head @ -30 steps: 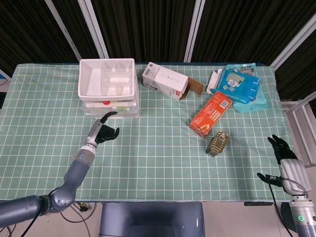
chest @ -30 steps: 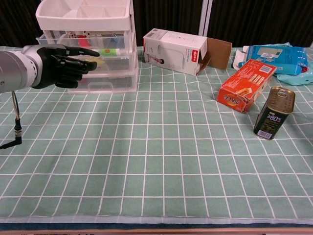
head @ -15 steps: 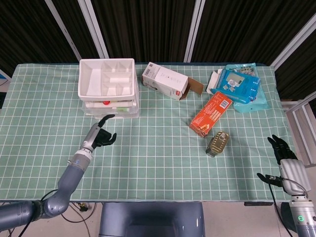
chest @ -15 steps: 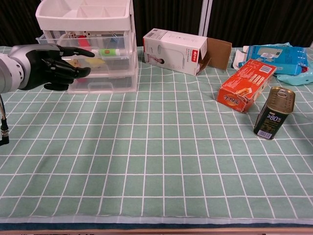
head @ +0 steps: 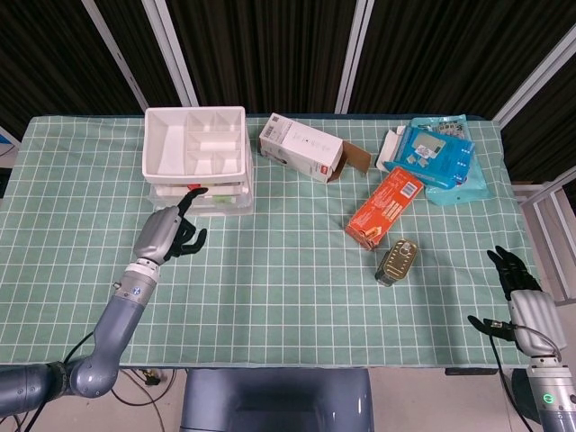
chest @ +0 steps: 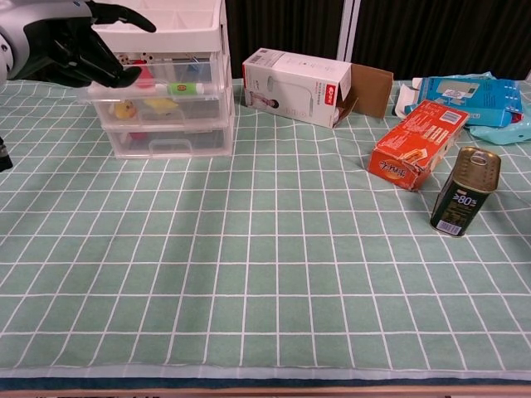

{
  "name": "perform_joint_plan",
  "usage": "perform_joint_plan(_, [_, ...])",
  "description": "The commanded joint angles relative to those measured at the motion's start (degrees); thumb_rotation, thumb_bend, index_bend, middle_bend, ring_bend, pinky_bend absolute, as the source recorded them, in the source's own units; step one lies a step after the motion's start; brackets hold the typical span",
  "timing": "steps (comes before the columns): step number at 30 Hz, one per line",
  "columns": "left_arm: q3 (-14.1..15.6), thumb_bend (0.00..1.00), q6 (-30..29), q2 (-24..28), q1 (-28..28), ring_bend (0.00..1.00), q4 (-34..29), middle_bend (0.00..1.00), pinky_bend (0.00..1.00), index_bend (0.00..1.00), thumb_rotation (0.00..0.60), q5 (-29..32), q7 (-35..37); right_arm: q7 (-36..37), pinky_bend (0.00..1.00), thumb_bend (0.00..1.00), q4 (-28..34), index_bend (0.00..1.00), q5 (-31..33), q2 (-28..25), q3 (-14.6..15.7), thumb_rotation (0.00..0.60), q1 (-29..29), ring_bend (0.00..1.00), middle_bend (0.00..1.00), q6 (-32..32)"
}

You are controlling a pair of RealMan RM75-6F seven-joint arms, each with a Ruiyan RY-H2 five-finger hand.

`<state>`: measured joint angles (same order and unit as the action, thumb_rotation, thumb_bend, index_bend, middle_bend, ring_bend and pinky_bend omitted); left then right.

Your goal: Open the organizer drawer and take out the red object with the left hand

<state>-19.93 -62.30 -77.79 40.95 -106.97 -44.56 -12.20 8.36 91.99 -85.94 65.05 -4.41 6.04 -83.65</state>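
The clear plastic organizer stands at the back left of the table, with a white divided tray on top. In its top drawer lies the red object beside a green-and-white tube. My left hand is raised in front of that top drawer's left end. One finger is stretched out, the others are partly curled, and it holds nothing. In the head view the left hand has its fingertips at the drawer fronts. My right hand hangs off the table's right edge, fingers spread and empty.
A white carton with an open flap lies right of the organizer. An orange box and a tin can sit at centre right. Blue packets are at the back right. A yellow item shows in the middle drawer.
My left hand has risen slightly. The right hand has not moved.
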Motion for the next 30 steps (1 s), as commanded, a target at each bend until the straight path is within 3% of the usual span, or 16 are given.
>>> perform_joint_plan(1, [-1.75,0.46,-1.58,2.04,3.92,0.98,-1.12,1.0,1.0,0.16,0.6,11.6,-7.56,0.02,0.22,0.07,0.04,0.0,0.06,-0.01,0.0,0.6,0.01,0.0,0.0,0.08])
perform_joint_plan(4, [-2.19,0.46,-2.38,2.41,6.24,0.98,-0.8,1.0,1.0,0.17,0.6,18.3,-11.64,0.01,0.22,0.07,0.1,0.0,0.14,0.0,-0.02,0.6,0.04,0.0,0.0,0.18])
perform_joint_plan(15, [-2.77,0.46,-2.0,2.53,9.39,0.99,0.09,1.0,1.0,0.26,0.6,28.34,-14.74,0.07,0.22,0.07,0.16,0.0,0.26,-0.05,-0.05,0.6,0.04,0.0,0.0,0.28])
perform_joint_plan(30, [-1.77,0.46,-2.1,4.71,9.12,0.99,-3.4,1.0,1.0,0.29,0.6,29.05,-13.83,0.04,0.22,0.07,0.27,0.0,0.13,-0.11,-0.01,0.6,0.0,0.0,0.0,0.2])
